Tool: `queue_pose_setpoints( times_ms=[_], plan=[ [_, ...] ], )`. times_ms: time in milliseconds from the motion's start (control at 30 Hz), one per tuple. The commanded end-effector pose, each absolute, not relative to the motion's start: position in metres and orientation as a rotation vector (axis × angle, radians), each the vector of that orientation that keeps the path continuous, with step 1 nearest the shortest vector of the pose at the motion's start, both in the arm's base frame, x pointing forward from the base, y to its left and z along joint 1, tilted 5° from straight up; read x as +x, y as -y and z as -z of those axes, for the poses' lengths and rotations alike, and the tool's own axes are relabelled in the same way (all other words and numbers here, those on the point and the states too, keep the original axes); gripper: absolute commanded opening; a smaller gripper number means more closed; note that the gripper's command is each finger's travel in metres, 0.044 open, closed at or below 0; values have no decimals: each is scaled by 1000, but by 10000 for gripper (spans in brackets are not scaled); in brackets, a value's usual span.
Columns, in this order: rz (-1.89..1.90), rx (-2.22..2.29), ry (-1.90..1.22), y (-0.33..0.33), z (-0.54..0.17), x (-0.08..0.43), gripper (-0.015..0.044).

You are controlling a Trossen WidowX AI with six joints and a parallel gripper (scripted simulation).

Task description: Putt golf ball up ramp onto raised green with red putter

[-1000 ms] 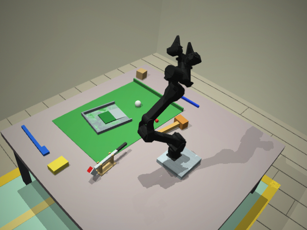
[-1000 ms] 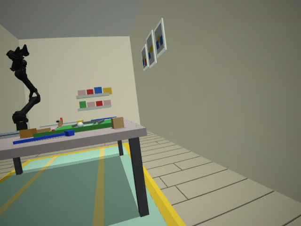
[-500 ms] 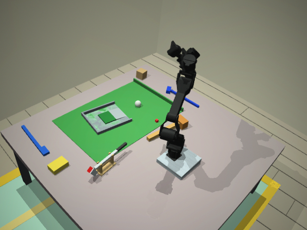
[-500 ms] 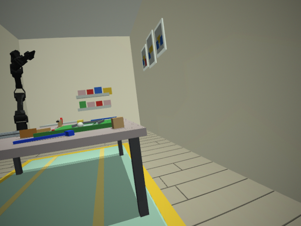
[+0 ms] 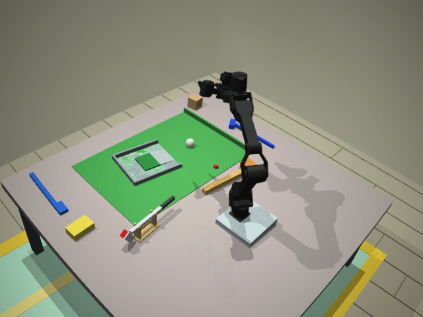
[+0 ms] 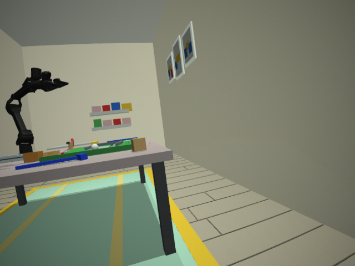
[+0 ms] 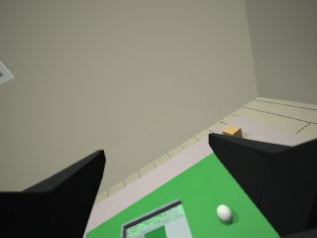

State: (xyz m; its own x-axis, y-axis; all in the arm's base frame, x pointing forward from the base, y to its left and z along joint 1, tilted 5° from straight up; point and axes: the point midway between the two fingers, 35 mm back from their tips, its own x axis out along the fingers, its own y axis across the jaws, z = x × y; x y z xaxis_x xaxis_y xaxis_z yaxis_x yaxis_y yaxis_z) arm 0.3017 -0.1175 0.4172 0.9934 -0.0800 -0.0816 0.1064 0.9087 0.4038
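Observation:
The putter [image 5: 168,202] [image 6: 72,142] has a black grip, a grey shaft and a red block at its head. It rests on a small wooden stand [image 5: 147,232], grip end towards the mat. The white golf ball [image 5: 190,142] [image 6: 94,146] [image 7: 224,213] lies on the green mat, beyond the ramp's pale slope [image 5: 163,153] [image 7: 177,229]. The raised green [image 5: 147,161] [image 7: 156,232] is the dark square inside the grey-walled frame; no ball is on it. My gripper [image 6: 66,83] [image 7: 158,146] is open and empty, high above the table and far from the putter.
A tan cube [image 5: 195,102] [image 6: 138,144] [image 7: 232,131] stands at the far corner. A blue club [image 5: 44,191] and a yellow block [image 5: 80,226] lie left, another blue club [image 5: 266,140] right. An orange-headed mallet [image 5: 222,181] and tiny red cube [image 5: 215,166] lie near the arm. The mat has a raised edge [image 5: 215,129].

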Motion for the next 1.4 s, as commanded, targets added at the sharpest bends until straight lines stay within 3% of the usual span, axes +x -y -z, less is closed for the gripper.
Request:
queue_pose_setpoints(
  times_ms=[0, 400, 800, 933, 1367],
  plan=[
    [-44, 300, -221, 72, -377, 330, 440],
    [-538, -221, -633, -65, -252, 343, 440],
    [-1312, -941, -836, -180, -138, 246, 440],
    [-1468, -1069, -839, -189, -123, 216, 440],
    [-1474, -1073, -839, -189, -115, 214, 440]
  ],
)
